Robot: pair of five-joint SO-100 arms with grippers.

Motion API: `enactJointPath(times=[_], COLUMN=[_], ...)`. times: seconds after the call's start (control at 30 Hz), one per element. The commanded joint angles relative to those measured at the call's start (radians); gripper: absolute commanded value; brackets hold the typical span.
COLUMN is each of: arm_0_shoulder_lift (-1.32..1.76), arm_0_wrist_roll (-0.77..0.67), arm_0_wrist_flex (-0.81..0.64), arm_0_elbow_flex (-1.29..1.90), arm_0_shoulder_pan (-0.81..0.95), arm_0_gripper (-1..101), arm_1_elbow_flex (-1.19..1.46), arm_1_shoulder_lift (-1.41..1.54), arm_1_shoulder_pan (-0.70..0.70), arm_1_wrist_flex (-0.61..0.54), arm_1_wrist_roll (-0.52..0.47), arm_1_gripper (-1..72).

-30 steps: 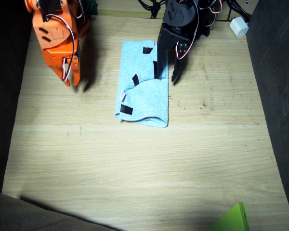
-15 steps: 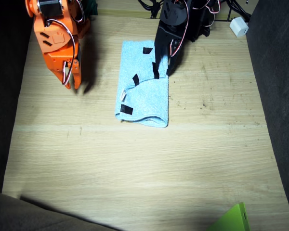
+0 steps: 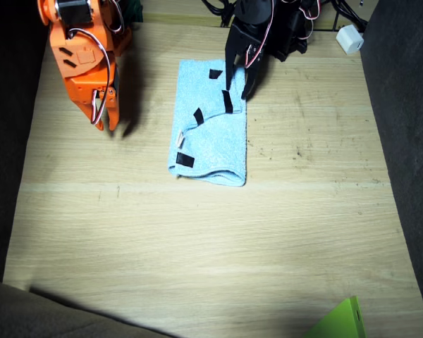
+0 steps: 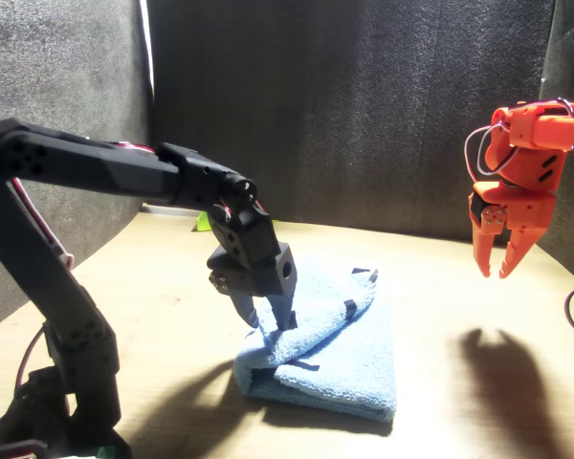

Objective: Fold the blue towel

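Towel (image 3: 211, 134), blue and folded, lies on the tabletop (image 3: 197, 239). Left end effector (image 3: 238, 83) rests at its edge, fingers parted. Right end effector (image 3: 104, 116) hangs slightly open, empty.

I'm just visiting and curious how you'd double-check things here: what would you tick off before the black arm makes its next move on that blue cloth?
1. Towel lies on the table, already doubled over: ok.
2. Left gripper is at the towel's edge, fingertips down on the cloth: ok.
3. Left gripper actually pinching a layer: cannot tell; the jaws stand a little apart and the cloth between them is hidden.
4. Right gripper hangs open in the air, off to the side of the towel: ok.
5. Nothing lying on the towel in the way of a fold: ok.
6. Fold edges lined up neatly: not ok; the top layer sits skewed and bunched.
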Motion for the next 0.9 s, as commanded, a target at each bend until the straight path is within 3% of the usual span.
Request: enactJointPath(times=[0.0,0.03,0.07,0.27,0.5,0.87], arm_0_shoulder_lift=[0.029,0.028,0.025,-0.104,-0.330,-0.402], arm_0_wrist_roll=[0.032,0.046,0.051,0.170,0.314,0.477], arm_0_wrist_flex=[0.000,0.000,0.002,0.078,0.239,0.394], arm_0_elbow_flex=[-0.038,-0.049,-0.058,-0.210,-0.422,-0.623], arm_0_shoulder_pan=[-0.005,-0.005,-0.005,-0.049,-0.230,-0.336], arm_0_gripper=[8,0,0,0,0,0], arm_1_elbow_flex=[-0.008,-0.005,-0.002,0.009,0.015,0.020], arm_1_shoulder_lift=[0.080,0.089,0.098,0.110,0.117,0.084], arm_1_shoulder_pan=[0.006,0.003,0.000,-0.017,-0.009,0.034], arm_1_wrist_flex=[0.032,0.037,0.038,0.044,0.048,0.017], arm_1_wrist_roll=[0.015,0.014,0.012,0.009,0.018,0.051], arm_1_gripper=[11.1,11.1,11.1,11.0,10.9,10.8])
